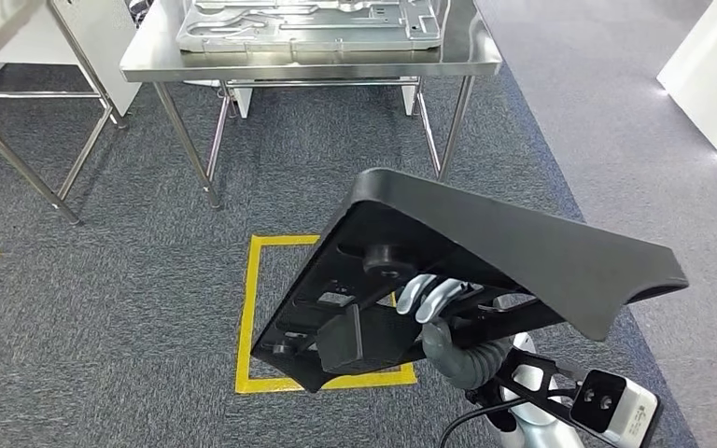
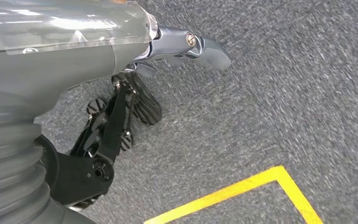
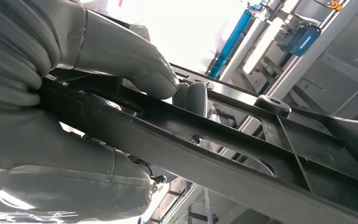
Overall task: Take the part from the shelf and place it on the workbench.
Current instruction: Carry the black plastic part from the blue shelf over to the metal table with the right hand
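Part: large black plastic panel (image 1: 523, 252), tilted, carried in the air above the carpet, well short of the workbench; its ribbed underside with a round boss faces the head camera.
Right hand: the right hand (image 1: 434, 303) grips the panel from below, pale fingers hooked over an inner rib; in the right wrist view the thumb (image 3: 135, 65) presses one side of the rib and a fingertip shows on the other.
Left hand: the left hand (image 2: 158, 60) hangs over the carpet with nothing in it; silver-grey fingers stretched out, open.
Workbench: steel table (image 1: 149, 58) ahead, at the far edge of the head view, carrying a grey metal tray (image 1: 308, 26) that covers most of its top.
Floor: grey carpet (image 1: 131, 252) with a yellow taped square (image 1: 254, 308) partly under the panel.
Side: second steel frame (image 1: 19, 159) at the far left.
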